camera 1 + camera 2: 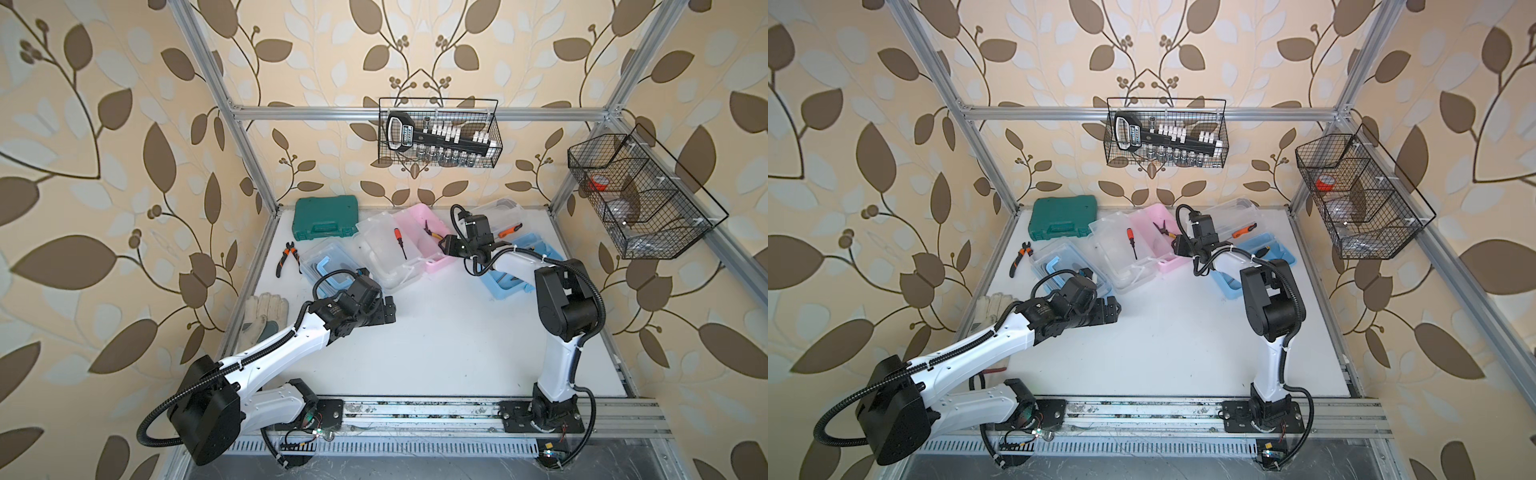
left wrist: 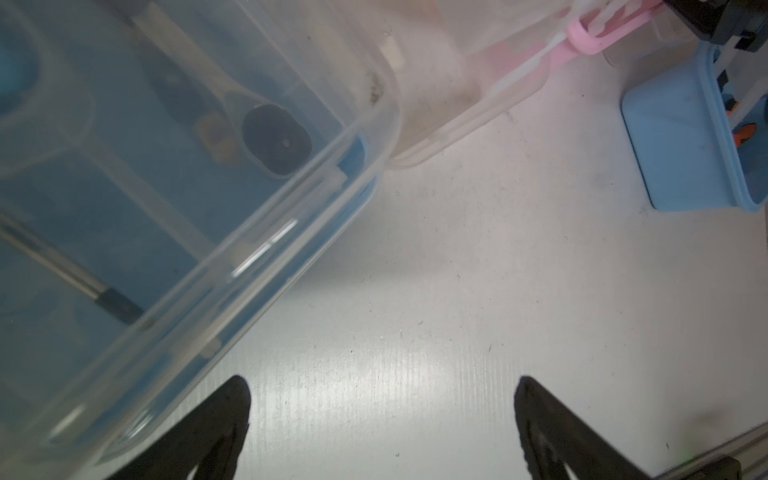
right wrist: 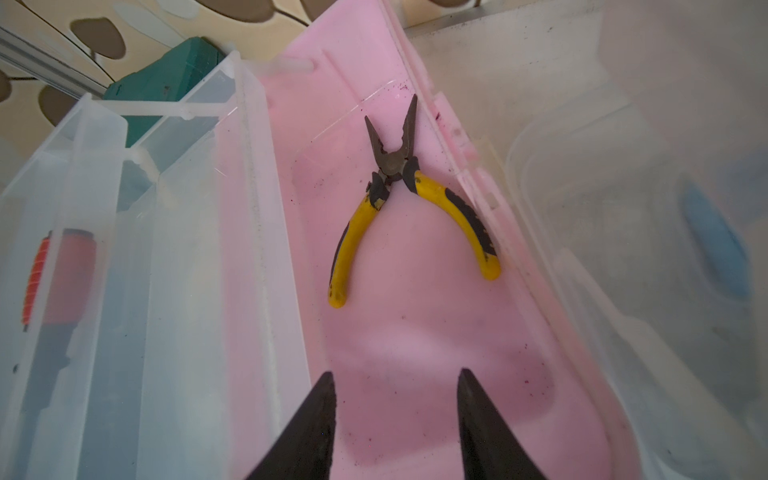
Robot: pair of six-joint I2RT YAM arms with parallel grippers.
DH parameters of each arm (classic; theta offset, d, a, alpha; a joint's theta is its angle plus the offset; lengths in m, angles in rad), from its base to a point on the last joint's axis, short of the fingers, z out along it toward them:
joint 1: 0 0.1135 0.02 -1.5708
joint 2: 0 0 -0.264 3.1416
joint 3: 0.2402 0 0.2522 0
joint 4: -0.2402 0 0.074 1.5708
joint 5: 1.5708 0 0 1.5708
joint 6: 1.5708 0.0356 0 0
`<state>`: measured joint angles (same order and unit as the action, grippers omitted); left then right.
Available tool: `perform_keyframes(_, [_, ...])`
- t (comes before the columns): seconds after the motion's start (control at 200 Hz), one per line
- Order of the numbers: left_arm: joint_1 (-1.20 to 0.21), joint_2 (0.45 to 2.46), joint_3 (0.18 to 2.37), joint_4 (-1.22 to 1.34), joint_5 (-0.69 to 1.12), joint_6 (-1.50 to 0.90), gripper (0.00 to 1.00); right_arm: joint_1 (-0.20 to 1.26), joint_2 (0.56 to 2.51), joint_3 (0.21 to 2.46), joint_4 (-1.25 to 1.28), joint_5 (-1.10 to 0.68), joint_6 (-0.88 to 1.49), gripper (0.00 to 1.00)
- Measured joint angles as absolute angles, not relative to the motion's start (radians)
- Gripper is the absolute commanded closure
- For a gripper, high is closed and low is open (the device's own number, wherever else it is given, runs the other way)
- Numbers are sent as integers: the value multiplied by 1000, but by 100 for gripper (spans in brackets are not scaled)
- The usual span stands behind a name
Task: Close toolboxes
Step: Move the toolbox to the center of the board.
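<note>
Right gripper point(image 3: 395, 372): jaws part open, nothing between, over floor of pink box point(image 3: 415, 332). Clear lid point(image 3: 166, 291) folded open beside jaws. Yellow pliers point(image 3: 399, 166) inside box, ahead of tips.

Left gripper point(image 2: 382, 380): jaws wide, empty, above bare table point(image 2: 457, 291). Blue box point(image 2: 166, 208), lid down, just beside one finger. Second blue box point(image 2: 681, 145) well ahead, toward the opposite finger.

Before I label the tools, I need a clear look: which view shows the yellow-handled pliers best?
The right wrist view: the yellow-handled pliers lie whole and sharp, jaws apart, on the floor of the pink toolbox. Both top views show them only small. The left wrist view does not show them.
</note>
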<state>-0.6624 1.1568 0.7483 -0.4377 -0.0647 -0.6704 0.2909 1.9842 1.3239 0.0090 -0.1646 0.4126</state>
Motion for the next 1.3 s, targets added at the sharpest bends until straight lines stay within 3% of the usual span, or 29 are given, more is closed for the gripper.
perform_keyframes(0.495, [-662,1029,748,-560,-165,-672,1,360,1920,1224,22,-115,369,55])
perform_keyframes(1.3, [-662,971,748,-632,-165,-666,1,379,1740,1011,-40,31,375,54])
